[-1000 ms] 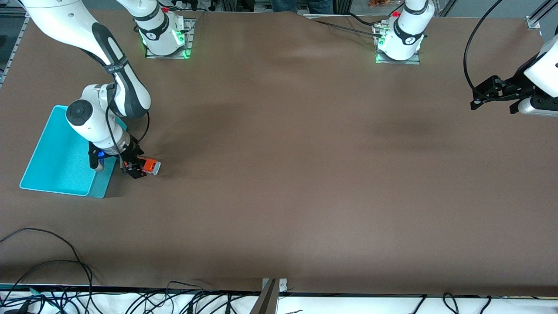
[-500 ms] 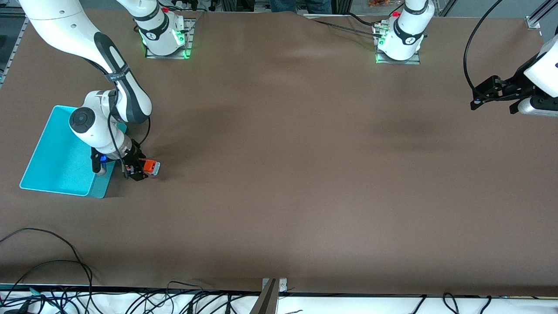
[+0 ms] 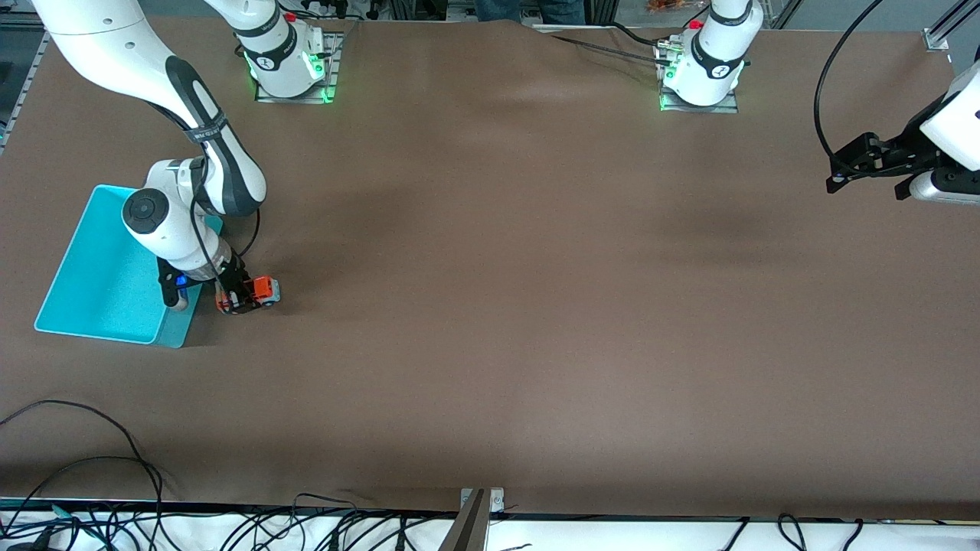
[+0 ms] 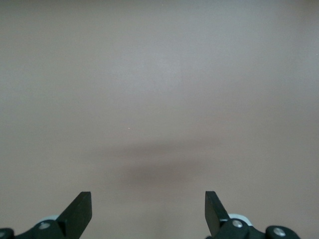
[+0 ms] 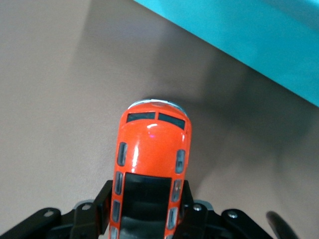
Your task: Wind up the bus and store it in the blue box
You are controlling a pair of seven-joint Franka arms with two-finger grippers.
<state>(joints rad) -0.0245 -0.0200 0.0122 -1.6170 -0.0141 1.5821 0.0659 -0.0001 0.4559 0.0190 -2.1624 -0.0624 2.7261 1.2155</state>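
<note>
Right gripper (image 3: 243, 297), a black two-finger pincer on the white right arm, is down at the brown desk (image 3: 490, 306) near the right arm's end. Jaws are closed on the sides of the small orange toy bus with a dark roof panel and grey-white bumper (image 3: 262, 290). In the right wrist view the black fingers (image 5: 97, 209) press against both flanks of the bus (image 5: 152, 169) at its rear half, with the nose sticking out clear of them. Bus sits low at the desk surface; whether its wheels touch the cloth I cannot tell.

Largest item: the desk, covered edge to edge in plain brown cloth. Both arm bases stand along its edge farthest from the front camera.

Next: the rectangular turquoise plastic bin with low walls and no lid (image 3: 92, 291), lying close to the desk's edge at the right arm's end. The right arm's wrist hangs over the bin's wall on the bus side. The bus is just beside that wall, outside the bin, not touching it. The wrist view shows a strip of bin wall (image 5: 259, 40) near the bus nose.

Left gripper (image 3: 838, 172) waits in the air over the desk's edge at the left arm's end, well apart from everything, jaws spread wide and empty; its fingertips (image 4: 79, 209) show only bare cloth between them.
</note>
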